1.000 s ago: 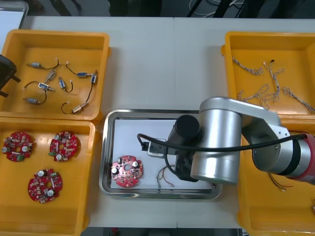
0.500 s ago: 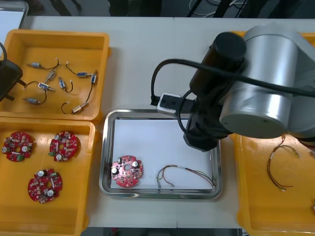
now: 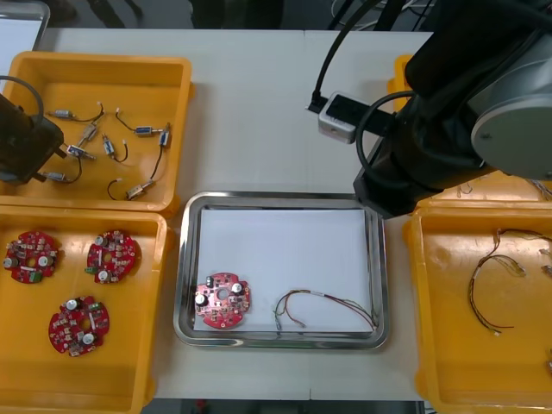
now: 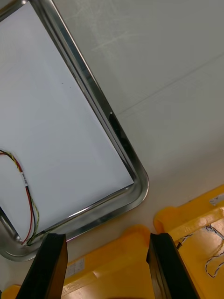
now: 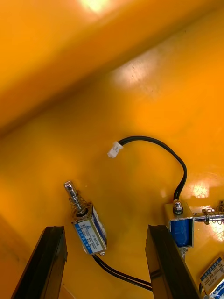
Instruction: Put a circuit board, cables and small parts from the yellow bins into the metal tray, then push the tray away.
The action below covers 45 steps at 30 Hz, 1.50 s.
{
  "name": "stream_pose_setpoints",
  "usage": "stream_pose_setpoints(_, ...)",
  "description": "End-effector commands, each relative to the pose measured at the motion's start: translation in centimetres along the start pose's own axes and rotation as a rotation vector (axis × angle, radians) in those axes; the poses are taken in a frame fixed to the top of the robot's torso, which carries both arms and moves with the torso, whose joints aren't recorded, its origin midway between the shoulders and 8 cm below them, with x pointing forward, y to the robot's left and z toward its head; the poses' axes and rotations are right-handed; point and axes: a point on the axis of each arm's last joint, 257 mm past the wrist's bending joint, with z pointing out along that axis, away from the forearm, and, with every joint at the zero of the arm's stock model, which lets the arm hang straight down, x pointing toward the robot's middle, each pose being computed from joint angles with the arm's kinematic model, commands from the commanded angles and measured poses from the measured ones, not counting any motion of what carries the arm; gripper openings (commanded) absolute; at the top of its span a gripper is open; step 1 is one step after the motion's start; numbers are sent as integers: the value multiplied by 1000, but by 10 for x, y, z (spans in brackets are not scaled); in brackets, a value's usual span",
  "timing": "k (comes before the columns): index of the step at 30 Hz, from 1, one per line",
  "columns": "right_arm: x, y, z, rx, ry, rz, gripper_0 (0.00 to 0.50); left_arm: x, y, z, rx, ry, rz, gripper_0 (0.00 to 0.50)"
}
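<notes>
The metal tray (image 3: 280,199), white inside, lay between the yellow bins (image 3: 103,62). A round red circuit board (image 3: 222,301) lay flat in its near-left corner, with a red and yellow cable (image 3: 321,296) loosely curled just beside it. Small metal parts (image 3: 147,132) lay scattered in the far-left bin.

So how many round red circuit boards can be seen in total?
4. Three circuit boards lie in the near-left yellow bin; one lies in the metal tray. None seems hidden.
</notes>
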Motion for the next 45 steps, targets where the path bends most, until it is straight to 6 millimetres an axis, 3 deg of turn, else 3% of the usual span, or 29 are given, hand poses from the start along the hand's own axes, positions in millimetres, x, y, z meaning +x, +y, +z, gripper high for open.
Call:
stream_pose_setpoints(1, 2, -49, -25, 68, -24, 143, 500, 5, -19, 0, 17, -15, 91, 500)
stream_pose_setpoints(8, 19, -97, -36, 106, -15, 294, 500, 10, -9, 12, -15, -19, 111, 500)
stream_pose_setpoints(23, 48, -187, -49, 260, 30, 517, 500, 10, -8, 14, -19, -19, 111, 500)
stream_pose_setpoints(24, 50, -189, -49, 262, 33, 527, 500, 10, -8, 14, -19, -19, 110, 468)
stream_pose_setpoints(25, 54, -194, -49, 267, 37, 547, 500, 11, -9, 14, -15, -19, 113, 341)
stream_pose_setpoints(26, 58, -199, -50, 270, 40, 568, 500, 11, -10, 15, -11, -20, 113, 157)
stream_pose_setpoints(28, 65, -207, -52, 277, 41, 603, 500, 11, -12, 14, -5, -19, 113, 0)
stream_pose_setpoints(36, 106, -242, -55, 301, 76, 775, 500, 12, -18, 14, 20, -15, 109, 0)
stream_pose_setpoints(45, 139, -252, -42, 296, 149, 863, 500, 9, -23, 8, 31, -11, 97, 0)
